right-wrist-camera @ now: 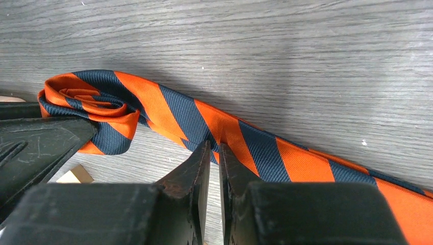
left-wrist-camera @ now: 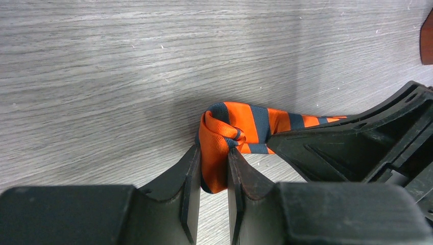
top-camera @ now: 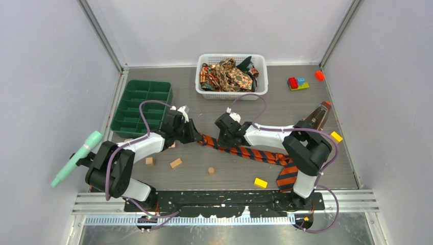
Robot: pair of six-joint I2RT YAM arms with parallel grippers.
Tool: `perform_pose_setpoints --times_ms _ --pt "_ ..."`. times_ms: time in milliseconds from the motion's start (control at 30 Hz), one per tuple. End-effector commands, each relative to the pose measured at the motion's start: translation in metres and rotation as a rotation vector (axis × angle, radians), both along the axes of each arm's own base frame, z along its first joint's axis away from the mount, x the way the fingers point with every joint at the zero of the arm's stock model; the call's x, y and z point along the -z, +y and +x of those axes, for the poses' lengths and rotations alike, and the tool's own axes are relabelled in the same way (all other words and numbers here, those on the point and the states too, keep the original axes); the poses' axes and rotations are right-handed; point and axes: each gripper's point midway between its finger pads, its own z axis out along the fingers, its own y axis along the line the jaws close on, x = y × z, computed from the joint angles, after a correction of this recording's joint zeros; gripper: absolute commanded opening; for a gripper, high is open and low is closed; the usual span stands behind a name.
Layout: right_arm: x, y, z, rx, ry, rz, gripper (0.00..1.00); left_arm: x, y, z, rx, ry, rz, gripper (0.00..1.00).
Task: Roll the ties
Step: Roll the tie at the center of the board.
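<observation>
The orange-and-dark striped tie (top-camera: 255, 153) lies diagonally across the table, its left end wound into a small roll (right-wrist-camera: 87, 102). My left gripper (top-camera: 196, 136) is shut on that rolled end (left-wrist-camera: 217, 148); the fabric fills the gap between its jaws. My right gripper (top-camera: 223, 141) sits just to the right of the roll, with jaws almost together and pinching the near edge of the flat tie (right-wrist-camera: 240, 143). The brown-gold paisley ties (top-camera: 227, 76) and a dark green tie (top-camera: 245, 63) lie piled in the white basket (top-camera: 231, 94) at the back.
A green compartment tray (top-camera: 140, 104) stands at back left, and a mint-green tool (top-camera: 76, 158) lies at the left edge. Wooden blocks (top-camera: 176, 163) and yellow bricks (top-camera: 261, 182) are scattered near the front. Coloured bricks (top-camera: 297, 83) and a brown pointed object (top-camera: 319, 115) are at the right.
</observation>
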Motion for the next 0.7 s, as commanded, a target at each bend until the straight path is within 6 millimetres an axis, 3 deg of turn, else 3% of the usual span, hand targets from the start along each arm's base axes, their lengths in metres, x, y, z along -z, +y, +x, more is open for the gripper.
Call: perform_pose_setpoints --times_ms 0,667 --pt "0.006 -0.013 -0.011 0.019 0.015 -0.039 0.18 -0.02 -0.008 0.012 -0.024 -0.068 -0.074 0.08" --pt "-0.002 -0.011 -0.028 -0.021 0.026 -0.023 0.17 -0.01 -0.005 0.021 -0.078 -0.048 -0.086 0.09"
